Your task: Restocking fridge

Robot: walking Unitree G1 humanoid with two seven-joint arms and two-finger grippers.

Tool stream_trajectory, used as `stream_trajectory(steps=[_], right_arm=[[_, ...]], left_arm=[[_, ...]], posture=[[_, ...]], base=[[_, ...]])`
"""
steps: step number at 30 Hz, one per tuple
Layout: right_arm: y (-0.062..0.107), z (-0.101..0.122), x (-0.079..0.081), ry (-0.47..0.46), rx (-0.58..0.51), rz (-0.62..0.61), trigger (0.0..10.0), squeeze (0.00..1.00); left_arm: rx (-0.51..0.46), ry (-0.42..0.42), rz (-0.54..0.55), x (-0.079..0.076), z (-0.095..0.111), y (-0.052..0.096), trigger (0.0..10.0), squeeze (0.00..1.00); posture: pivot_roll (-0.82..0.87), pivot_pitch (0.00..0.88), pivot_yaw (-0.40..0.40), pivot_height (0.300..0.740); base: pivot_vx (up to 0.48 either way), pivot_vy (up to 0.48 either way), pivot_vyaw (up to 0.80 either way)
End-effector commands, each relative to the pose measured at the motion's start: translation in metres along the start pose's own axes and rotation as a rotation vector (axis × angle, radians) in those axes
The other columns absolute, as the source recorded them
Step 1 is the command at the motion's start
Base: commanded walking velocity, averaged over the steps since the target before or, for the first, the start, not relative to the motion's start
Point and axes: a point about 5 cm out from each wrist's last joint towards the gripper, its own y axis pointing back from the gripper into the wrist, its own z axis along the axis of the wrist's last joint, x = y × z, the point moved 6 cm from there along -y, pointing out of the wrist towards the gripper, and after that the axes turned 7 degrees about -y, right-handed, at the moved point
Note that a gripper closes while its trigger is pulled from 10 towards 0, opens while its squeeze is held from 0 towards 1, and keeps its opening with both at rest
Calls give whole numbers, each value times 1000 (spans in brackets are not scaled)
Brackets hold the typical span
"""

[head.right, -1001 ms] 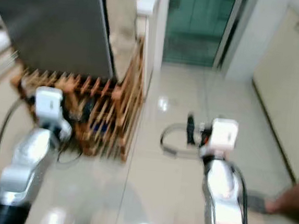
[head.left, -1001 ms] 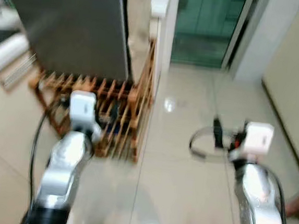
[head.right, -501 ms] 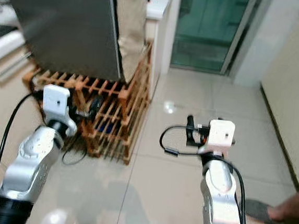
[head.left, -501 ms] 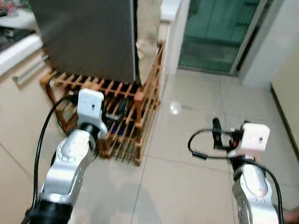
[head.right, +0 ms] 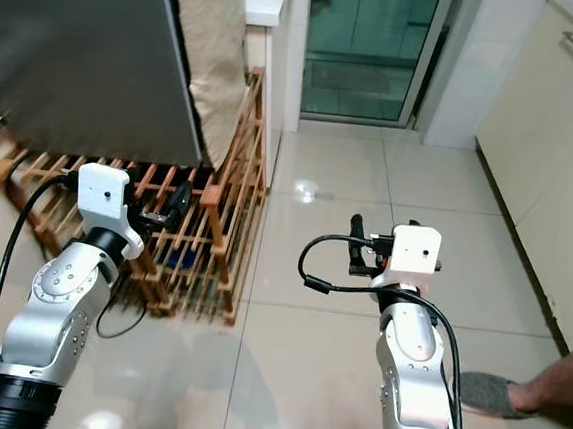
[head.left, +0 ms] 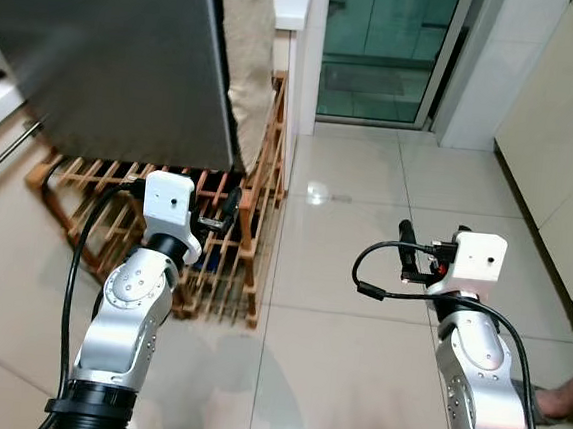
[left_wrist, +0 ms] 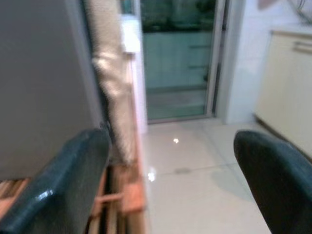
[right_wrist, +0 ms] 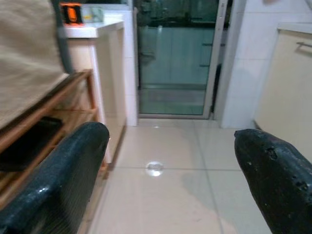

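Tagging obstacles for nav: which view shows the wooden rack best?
The left eye view: the wooden rack spans the floor beside the grey fridge door, slats visible, partly behind the left hand. The right eye view matches it. Both wrist views catch just an edge.

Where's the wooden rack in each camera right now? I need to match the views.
Left eye view: wooden rack left of centre, under the grey panel, behind the left end effector.
Right eye view: same rack, further left.
Left wrist view: bottom edge, between the fingers.
Right wrist view: beside the floor, partly behind a finger.
Shared landmark: green glass door.
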Motion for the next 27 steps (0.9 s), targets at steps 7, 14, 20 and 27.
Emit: stream_trajectory(steps=[7, 14, 20, 27], right_arm=[[-3, 5, 4, -3, -20, 7, 10000, 0], [-5, 6, 8, 14, -27, 23, 10000, 0], [1, 7, 5, -15, -24, 10, 10000, 0], [30, 13, 5, -83, -45, 51, 10000, 0]], left_arm=[[-12, -7, 6, 6, 3, 3, 10000, 0], [-27, 1, 38, 10, 6, 2, 10000, 0], [20, -16, 64, 20, -3, 7, 10000, 0], [108, 96, 165, 44, -28, 46, 10000, 0]], posture=[[-110, 0, 51, 740], [-108, 0, 50, 740], [-106, 0, 40, 740], [-103, 7, 34, 740]], base=[[480, 0, 0], [411, 0, 279], [0, 0, 219], [0, 0, 0]])
